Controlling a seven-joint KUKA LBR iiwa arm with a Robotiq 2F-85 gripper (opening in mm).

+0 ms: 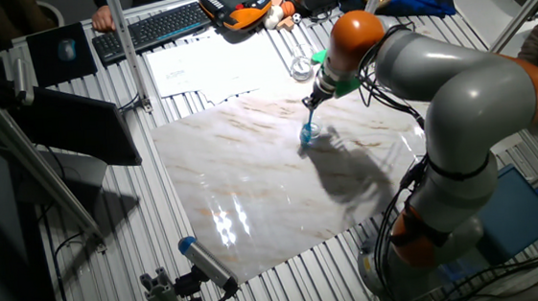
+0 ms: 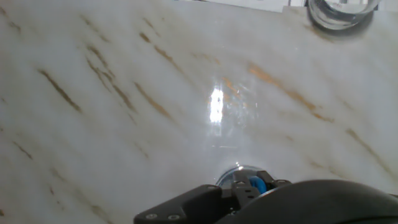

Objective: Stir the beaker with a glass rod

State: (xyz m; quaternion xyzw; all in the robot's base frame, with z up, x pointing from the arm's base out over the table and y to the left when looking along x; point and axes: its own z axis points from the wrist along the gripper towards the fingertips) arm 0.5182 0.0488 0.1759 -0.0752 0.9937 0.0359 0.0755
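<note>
A thin light blue glass rod [image 1: 309,121] slants down from my gripper [image 1: 315,100], which is shut on its upper end. The rod's lower tip sits in the tiny blue-tinted beaker [image 1: 306,137], which stands on the marble slab [image 1: 262,189] near its far right part. In the hand view the gripper [image 2: 249,186] fills the bottom edge with the blue rod [image 2: 255,183] between its fingers. Just beyond it shows the beaker's round rim [image 2: 239,170], mostly hidden by the hand.
An untinted clear glass vessel [image 1: 301,68] [image 2: 339,14] stands just past the slab's far edge. Papers [image 1: 206,61], a keyboard [image 1: 153,27] and an orange-black pendant [image 1: 235,4] lie behind. A blue-capped camera is mounted on a post at the slab's near corner, and a dark monitor [image 1: 65,128] stands at the left.
</note>
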